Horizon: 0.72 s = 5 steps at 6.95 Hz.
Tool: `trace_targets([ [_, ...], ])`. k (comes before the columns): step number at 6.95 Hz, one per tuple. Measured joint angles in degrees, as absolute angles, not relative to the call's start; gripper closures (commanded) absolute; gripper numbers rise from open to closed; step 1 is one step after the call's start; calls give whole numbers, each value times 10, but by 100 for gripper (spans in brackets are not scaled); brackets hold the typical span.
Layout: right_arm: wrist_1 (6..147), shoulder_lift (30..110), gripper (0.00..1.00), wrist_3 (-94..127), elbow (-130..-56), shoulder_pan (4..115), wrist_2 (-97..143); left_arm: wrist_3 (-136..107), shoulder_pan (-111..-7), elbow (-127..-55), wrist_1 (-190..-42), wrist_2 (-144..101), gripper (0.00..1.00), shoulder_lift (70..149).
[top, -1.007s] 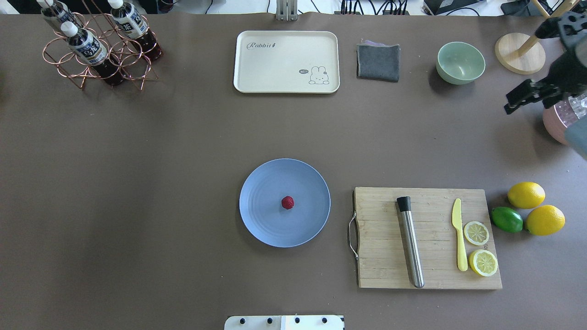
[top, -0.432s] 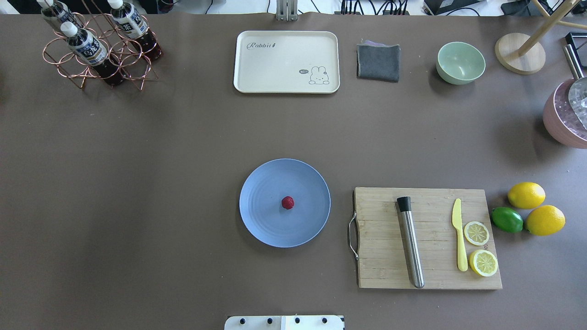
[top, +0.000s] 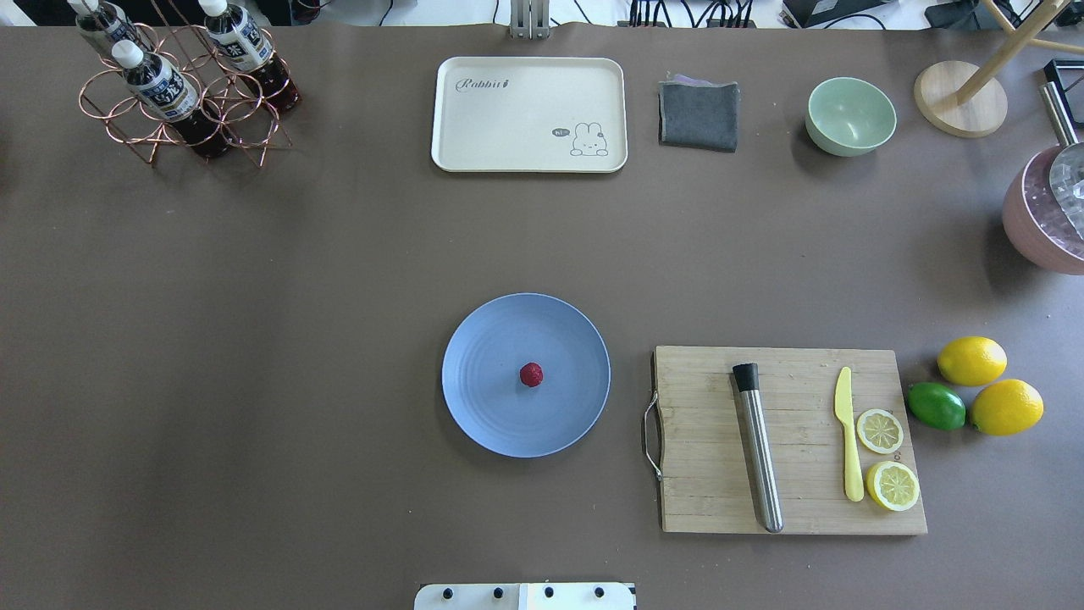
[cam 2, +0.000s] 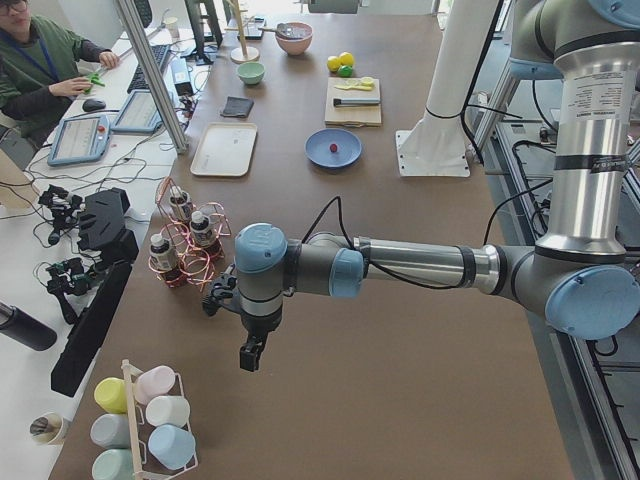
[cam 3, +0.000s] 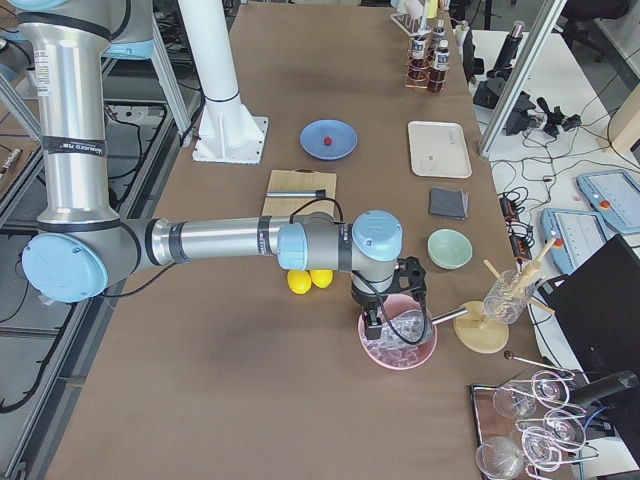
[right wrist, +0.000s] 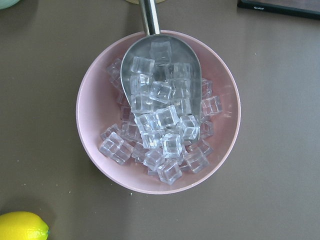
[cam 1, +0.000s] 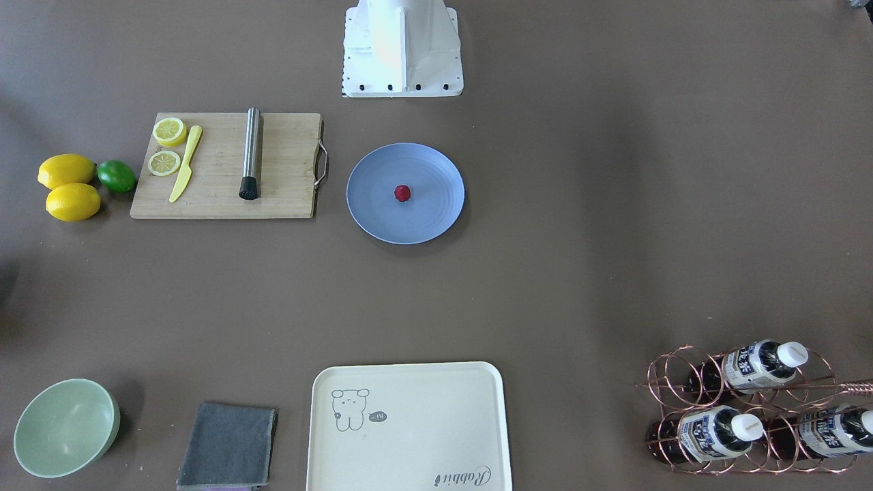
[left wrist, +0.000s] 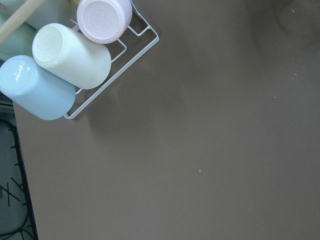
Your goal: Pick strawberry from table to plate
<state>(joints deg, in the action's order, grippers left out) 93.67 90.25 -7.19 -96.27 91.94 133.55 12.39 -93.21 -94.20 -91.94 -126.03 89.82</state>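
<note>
**1. Change.** One second ago the right arm occupies the upper right edge of the overhead view. It is now absent from that view. In the right side view, the right fingers [cam 3: 371,322] hang at lower centre over the pink bowl [right wrist: 84,117] of ice cubes, well apart from the plate. In the left side view, the left fingers [cam 2: 248,356] hang over bare desk at the lower left, near the cup rack [cam 2: 150,420]. These views do not show whether either pair is open or closed.

**2. Position.** The strawberry [top: 531,374] has not moved. It rests at the centre of the plate [top: 487,415], which lies on the desk [top: 339,271] at lower centre of the overhead frame.

**3. Meaning.** The placement is judged complete. Both arms stand clear of the plate, and no transfer step appears to remain.

**4. Orientation.** Seen from above, the strawberry appears nearly round. No long axis, tip or stem end can be distinguished at this size.
</note>
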Motion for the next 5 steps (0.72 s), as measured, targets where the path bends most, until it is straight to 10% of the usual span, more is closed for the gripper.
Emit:
trace_targets([
  [5,933,901,0,-69,-953,923,1335,122,-931,-941,-920,-1260,2,905],
])
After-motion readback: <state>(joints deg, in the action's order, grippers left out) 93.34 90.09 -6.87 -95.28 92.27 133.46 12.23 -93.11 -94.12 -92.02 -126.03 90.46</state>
